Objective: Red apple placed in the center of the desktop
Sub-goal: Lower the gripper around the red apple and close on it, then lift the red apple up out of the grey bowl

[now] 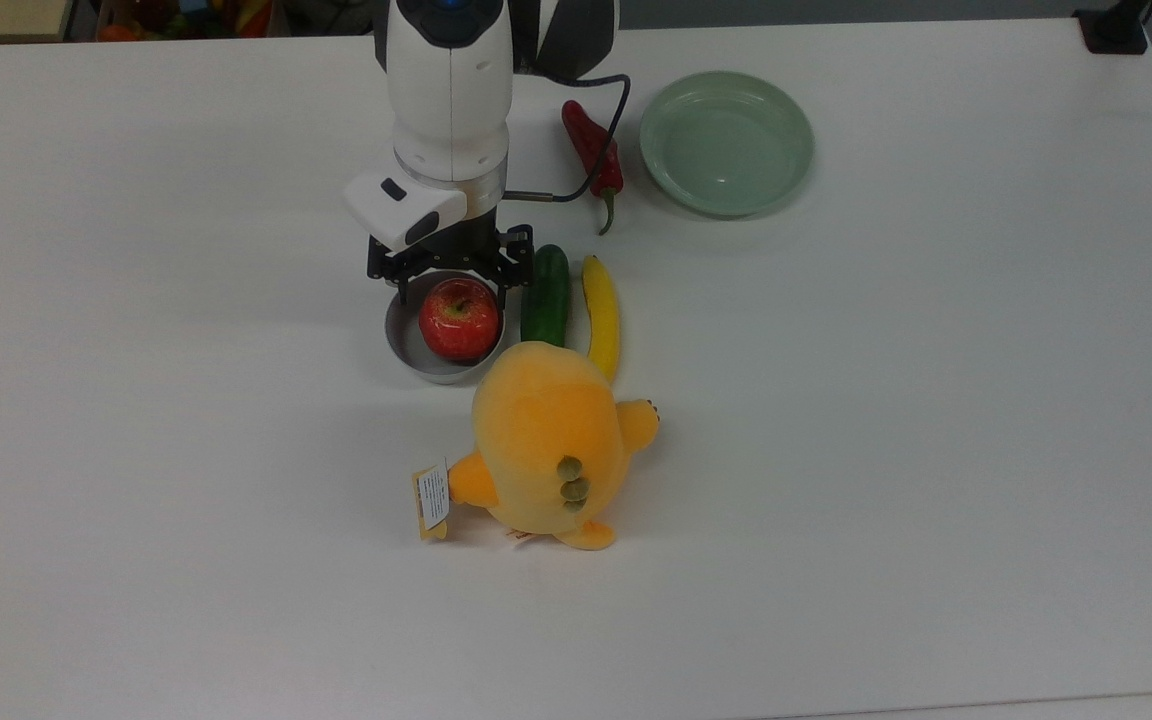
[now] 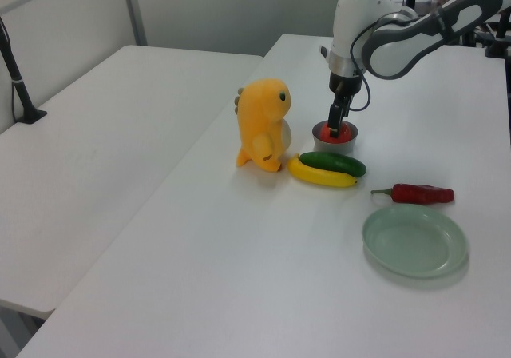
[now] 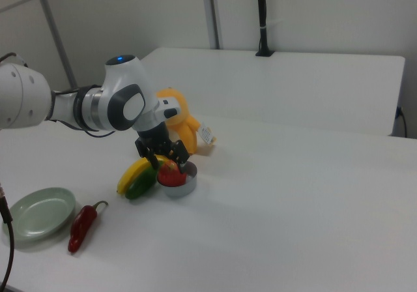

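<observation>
Red apple [image 1: 459,318], glossy, with yellowish flecks near its stem dimple, sits inside a small grey bowl [image 1: 407,345] near the middle of the white desk [image 1: 936,450]. In the left view the apple is partly hidden behind a gripper [image 2: 334,125] finger and in the right view partly behind the fingers [image 3: 181,166], so its lower half cannot be made out there. Gripper [image 1: 452,285]: open, fingers spread to either side of the apple's far portion in the top view; whether they touch it cannot be told. Green cucumber [image 1: 545,296] lies just beside the bowl, yellow banana [image 1: 602,316] alongside it, both partly covered at one end by an orange plush toy [image 1: 548,440] with a paper tag. Red chilli pepper [image 1: 593,156] and pale green plate [image 1: 726,141] lie toward the desk's far edge in the top view, the chilli crossed by the arm's black cable [image 1: 608,150].
</observation>
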